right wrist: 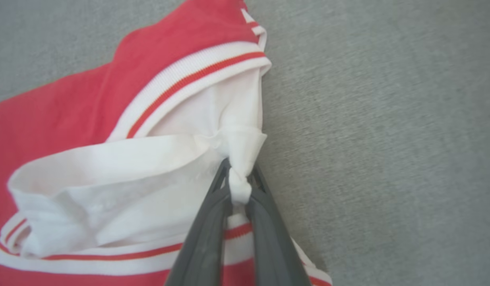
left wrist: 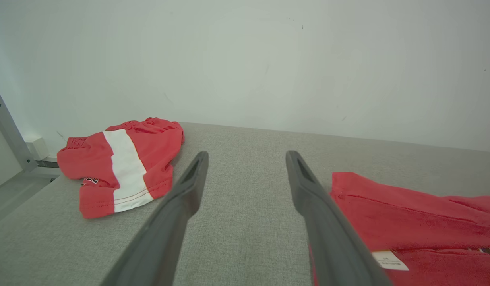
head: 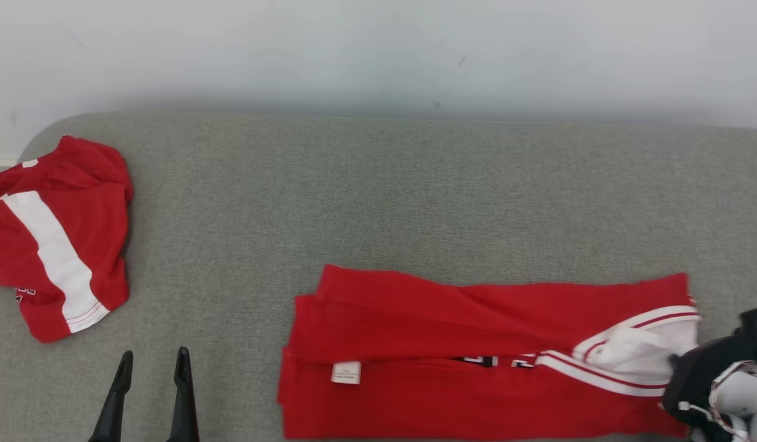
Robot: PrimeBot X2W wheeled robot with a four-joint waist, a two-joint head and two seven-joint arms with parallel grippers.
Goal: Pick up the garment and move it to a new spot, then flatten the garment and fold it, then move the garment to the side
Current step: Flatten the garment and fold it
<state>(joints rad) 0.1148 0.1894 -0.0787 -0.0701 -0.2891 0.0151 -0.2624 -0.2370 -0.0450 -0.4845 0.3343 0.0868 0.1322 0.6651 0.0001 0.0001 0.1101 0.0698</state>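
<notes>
The right hand point(right wrist: 239, 174) has its two fingers drawn nearly together on a twist of white cloth at the end of the garment point(head: 476, 344), just where the white band with red stripes opens. From that pinch the garment runs away to the hand's left as one long red folded strip lying flat on the counter point(head: 353, 196). On the hand's other side there is bare grey fabric.

The left hand point(head: 155, 356) is spread wide and holds nothing. Its fingers point forward over bare counter. The garment's other end, with a small white label point(head: 345, 372), lies just to this hand's right, and a gap of grey shows between them in the head view. Ahead of this hand and to its left sits a second red garment point(head: 53, 233), crumpled, with a broad white stripe. It is close to the counter's rounded left corner.

Ahead of both hands a wide band of grey lies between the folded garment's far edge and the pale wall point(head: 378, 55), where the counter ends. The stretch between the two garments is also bare. Beyond the crumpled garment the counter drops off beside a metal post point(left wrist: 6, 131). The garment's near edge runs to the bottom of the head view.

Count: two red garments, two hands, one label.
</notes>
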